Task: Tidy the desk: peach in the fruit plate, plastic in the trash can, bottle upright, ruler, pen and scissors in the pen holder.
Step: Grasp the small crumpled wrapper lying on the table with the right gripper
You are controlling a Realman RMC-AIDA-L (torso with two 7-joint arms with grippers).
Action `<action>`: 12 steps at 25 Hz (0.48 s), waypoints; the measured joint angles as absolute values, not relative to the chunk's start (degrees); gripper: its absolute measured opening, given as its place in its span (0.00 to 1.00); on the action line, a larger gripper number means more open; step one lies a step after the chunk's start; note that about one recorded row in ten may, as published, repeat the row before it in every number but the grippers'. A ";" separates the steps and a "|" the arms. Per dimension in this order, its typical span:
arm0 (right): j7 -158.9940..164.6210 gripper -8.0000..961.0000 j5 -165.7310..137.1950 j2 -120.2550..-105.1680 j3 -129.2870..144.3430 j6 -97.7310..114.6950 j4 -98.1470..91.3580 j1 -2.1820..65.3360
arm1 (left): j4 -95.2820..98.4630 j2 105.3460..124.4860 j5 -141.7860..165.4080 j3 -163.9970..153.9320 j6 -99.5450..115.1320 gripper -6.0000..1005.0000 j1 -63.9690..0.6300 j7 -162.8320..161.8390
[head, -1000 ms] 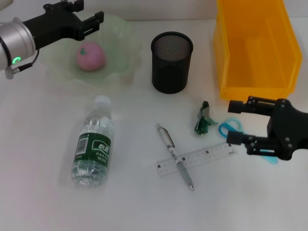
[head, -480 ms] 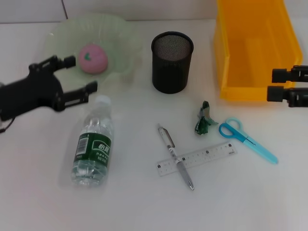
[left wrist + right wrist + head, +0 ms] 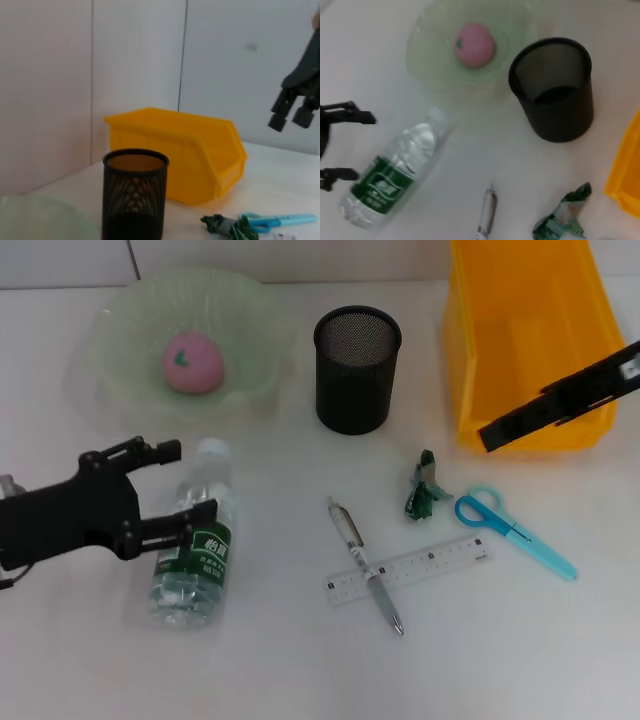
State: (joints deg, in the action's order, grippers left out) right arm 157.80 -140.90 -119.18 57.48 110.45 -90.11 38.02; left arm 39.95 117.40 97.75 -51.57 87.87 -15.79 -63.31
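Now, from the head view, the bottle (image 3: 195, 537) lies on its side below the fruit plate (image 3: 120, 325), and its green label has white writing too small to read. The peach (image 3: 193, 363) sits in the plate. The left gripper (image 3: 168, 484) has dropped from beside the plate to the bottle, fingers wide, one left of its neck, the other over its body. The right gripper (image 3: 555, 400) has moved over the yellow bin (image 3: 530, 300); you cannot tell its state. The pen (image 3: 364, 565) lies across the ruler (image 3: 408, 570), right of the bottle. The plastic (image 3: 424, 485) and scissors (image 3: 514, 530) lie further right.

From the left wrist, the pen holder (image 3: 134, 192) stands before the bin.

From the right wrist, the holder stands beside the plate.
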 joint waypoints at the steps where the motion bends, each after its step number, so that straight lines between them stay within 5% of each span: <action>1: 159.34 0.74 -143.54 -119.21 61.56 108.01 -88.25 39.05 | 39.72 117.60 98.71 -51.36 87.91 0.86 -15.83 -63.35; 12: 163.35 0.74 -146.50 -119.34 73.33 96.40 -77.20 40.51 | 38.64 117.91 98.99 -51.32 87.48 0.86 -15.47 -61.91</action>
